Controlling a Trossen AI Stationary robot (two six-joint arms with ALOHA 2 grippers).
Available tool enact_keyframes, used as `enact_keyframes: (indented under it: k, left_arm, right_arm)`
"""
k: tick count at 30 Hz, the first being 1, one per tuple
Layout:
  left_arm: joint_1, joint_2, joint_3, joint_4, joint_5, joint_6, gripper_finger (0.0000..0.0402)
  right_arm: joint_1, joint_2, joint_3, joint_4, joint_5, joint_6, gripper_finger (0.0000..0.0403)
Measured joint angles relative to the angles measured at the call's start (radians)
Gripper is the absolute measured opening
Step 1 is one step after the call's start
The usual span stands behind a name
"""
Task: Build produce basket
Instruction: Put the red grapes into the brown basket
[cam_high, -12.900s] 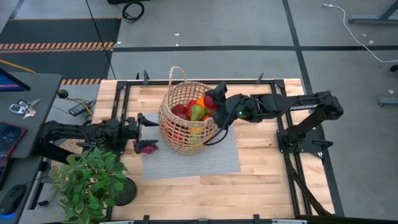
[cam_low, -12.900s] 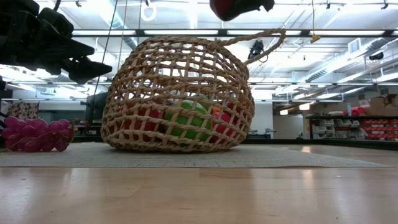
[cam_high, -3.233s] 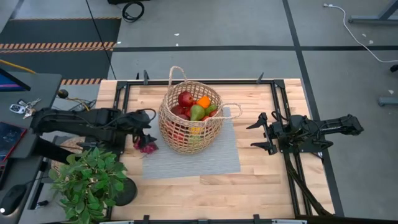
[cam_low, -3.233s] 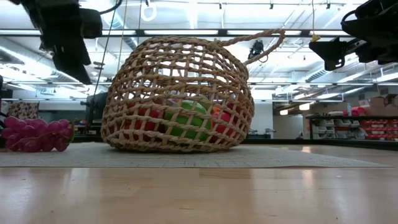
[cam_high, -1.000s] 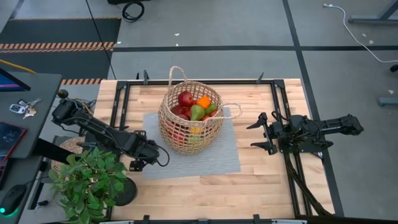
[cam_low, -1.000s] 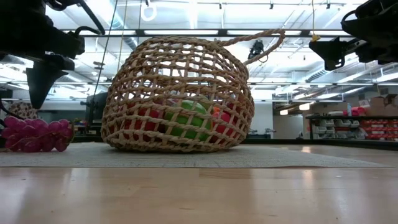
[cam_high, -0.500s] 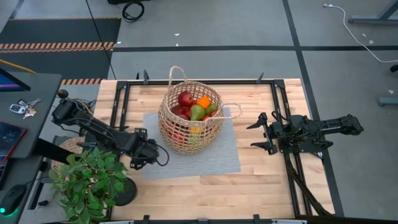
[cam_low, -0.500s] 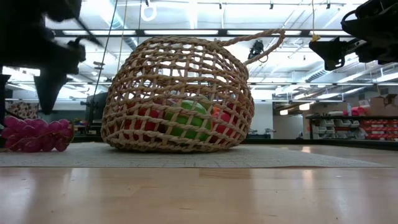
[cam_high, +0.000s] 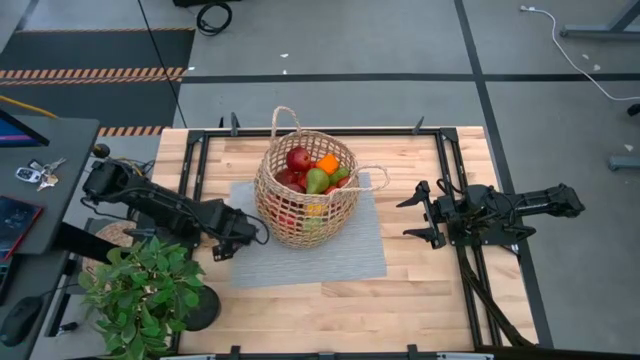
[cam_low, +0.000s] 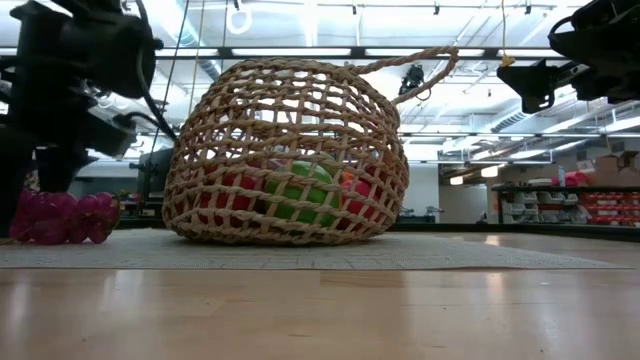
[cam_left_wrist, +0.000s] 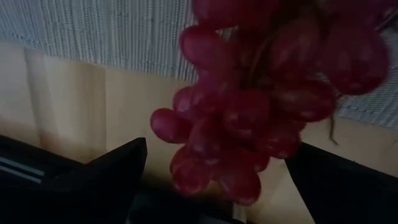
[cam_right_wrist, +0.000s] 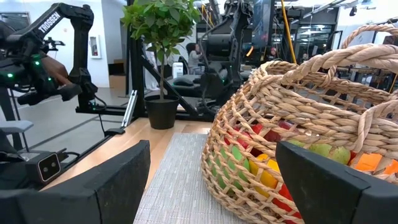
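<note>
The left end effector sits low at the left edge of the grey mat, its jaws spread wide with the bunch of dark-red grapes between them; whether the fingers touch the fruit cannot be told, and the grapes lie on the counter at the mat's edge. In the low view the grapes rest at the far left, beside the dark arm.

From that end effector, the basket stands at about 2 o'clock in the high view, on the mat, near the counter's middle. It leans to one side in the low view. Inside lies the produce: red apples, a green pear, an orange piece and yellow and red pieces lower down.

The right end effector waits at 3 o'clock of the basket, well apart from it, held above the counter with its jaws wide apart and nothing between them.

A potted plant stands at the counter's 7 o'clock corner.
</note>
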Motion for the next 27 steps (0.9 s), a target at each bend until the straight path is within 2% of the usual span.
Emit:
enact_keyframes:
  k: [14,27]
  left_arm:
    - [0.049,0.000,-0.010,0.045,0.049,-0.006,0.0381]
    - [0.049,0.000,-0.010,0.064,0.026,-0.026,0.0280]
  right_arm:
    - [0.000,0.000,0.000,0.000,0.000,0.000,0.0351]
    - [0.000,0.000,0.000,0.000,0.000,0.000,0.0351]
